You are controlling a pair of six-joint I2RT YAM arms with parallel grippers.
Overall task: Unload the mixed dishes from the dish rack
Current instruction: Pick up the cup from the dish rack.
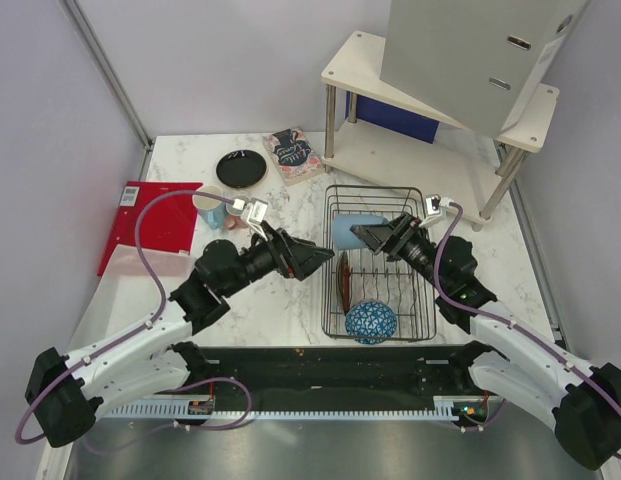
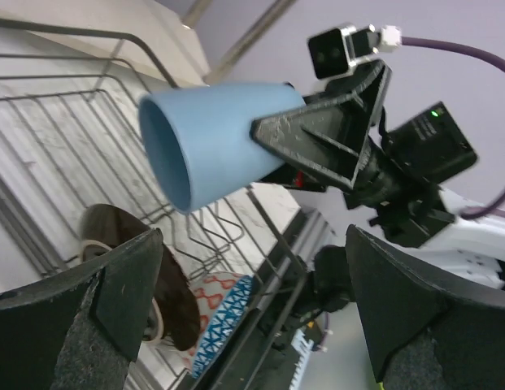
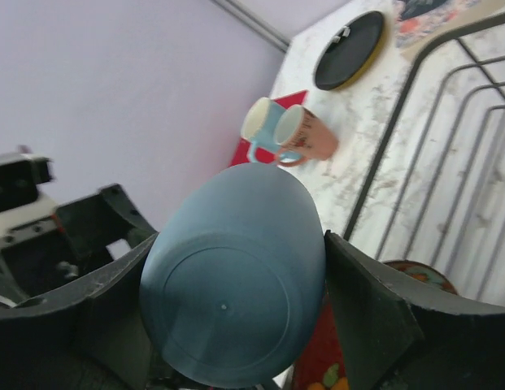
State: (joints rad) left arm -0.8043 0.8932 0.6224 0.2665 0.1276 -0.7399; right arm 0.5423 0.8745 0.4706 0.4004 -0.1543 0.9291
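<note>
Light-blue cup (image 1: 342, 228) hangs on its side in the air over the far-left part of the dish rack (image 1: 375, 188), mouth twd the left arm, base end clamped btw the fingers of the right tool (image 1: 362, 236). Risks, as I judge them: the grip sits only on the tapered, smooth base end, so the cup could slide out & drop on the dark red-brown plate (image 1: 344, 285) or patterned bowl (image 1: 371, 321) in the rack below. If this is a handover, the left tool (image 1: 328, 260) closing off-centre could knock the rim, or the right tool letting go too soon = drop. The left tool is spread wide & empty, just beside the cup's mouth on its left, not touching.
</note>
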